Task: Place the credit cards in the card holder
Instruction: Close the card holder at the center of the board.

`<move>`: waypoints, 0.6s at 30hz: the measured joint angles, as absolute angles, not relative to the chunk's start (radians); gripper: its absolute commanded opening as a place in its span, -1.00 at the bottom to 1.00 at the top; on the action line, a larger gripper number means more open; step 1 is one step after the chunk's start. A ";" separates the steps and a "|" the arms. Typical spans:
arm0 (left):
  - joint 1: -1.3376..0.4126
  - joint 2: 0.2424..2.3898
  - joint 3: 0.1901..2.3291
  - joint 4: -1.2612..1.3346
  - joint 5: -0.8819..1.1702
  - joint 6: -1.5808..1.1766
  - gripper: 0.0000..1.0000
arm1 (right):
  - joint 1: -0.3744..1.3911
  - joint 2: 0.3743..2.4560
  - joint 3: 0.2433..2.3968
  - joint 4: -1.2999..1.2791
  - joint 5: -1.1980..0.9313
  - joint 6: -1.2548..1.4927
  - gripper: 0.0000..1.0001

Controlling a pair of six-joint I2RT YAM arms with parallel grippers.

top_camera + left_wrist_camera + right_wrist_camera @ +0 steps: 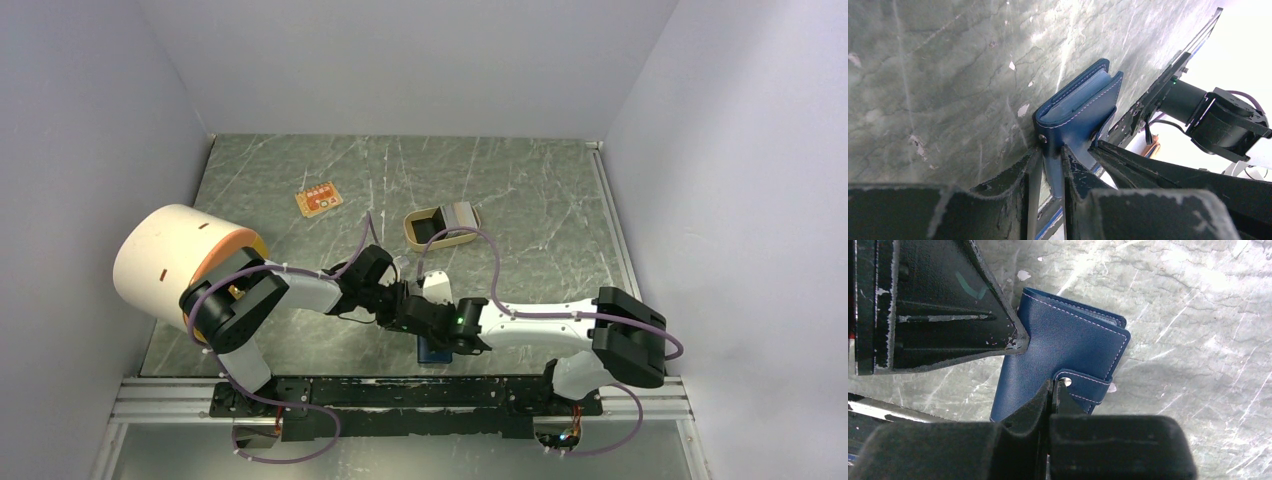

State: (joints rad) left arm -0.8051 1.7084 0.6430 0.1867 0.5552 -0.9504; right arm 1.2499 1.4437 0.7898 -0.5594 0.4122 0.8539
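Bench [520, 190]: grey-green marbled slab, pale walls on 3 sides, arm bases on a rail at the near edge.
Left jaws [1050, 152]: clamped on the dark navy folding card holder [1083, 107], one finger on each cover, gripping its spine edge.
Right jaws [1053, 390]: together, tips pinched at the end of the snap strap [1088, 387] on the card holder's outer cover.
L vs R: in the top view the left jaws [395, 300] and right jaws [418, 312] meet tip to tip, just fwd of the rail, approx. mid-bench.
Card holder, state: folded, lighter blue lining showing at the slightly parted edge. The strap lies across the front cover w/ a metal stud at its end. Can't tell if the stud is fastened.
Card holder, place: between the left jaws and right at the tips of the right jaws. From above only a navy corner [435, 352] shows under the right arm. Can't tell if it touches the bench.
Grey and white plastic credit cards [463, 214]: stacked in the tan oval tray [430, 240], well beyond both jaws toward the far wall, apart from the card holder.
Small orange board with white marks [318, 201]: flat on the bench, beyond the left jaws, well apart.
Large white cylinder with an orange face [165, 255]: behind the left jaws, beside the left arm, nr the left wall.
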 measured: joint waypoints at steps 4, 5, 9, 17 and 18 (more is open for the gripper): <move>-0.805 1.708 0.643 0.187 0.555 -0.950 -0.50 | 1.245 1.436 0.783 -0.551 0.399 0.851 -1.00; -0.805 1.708 0.643 0.187 0.555 -0.950 -0.50 | 1.244 1.433 0.781 -0.550 0.396 0.851 -1.00; -0.805 1.708 0.643 0.187 0.555 -0.950 -0.50 | 1.238 1.423 0.776 -0.547 0.384 0.851 -1.00; -0.805 1.708 0.643 0.187 0.555 -0.950 -0.49 | 1.232 1.420 0.775 -0.549 0.369 0.851 -1.00; -0.805 1.708 0.643 0.187 0.555 -0.950 -0.49 | 1.232 1.420 0.776 -0.550 0.369 0.851 -1.00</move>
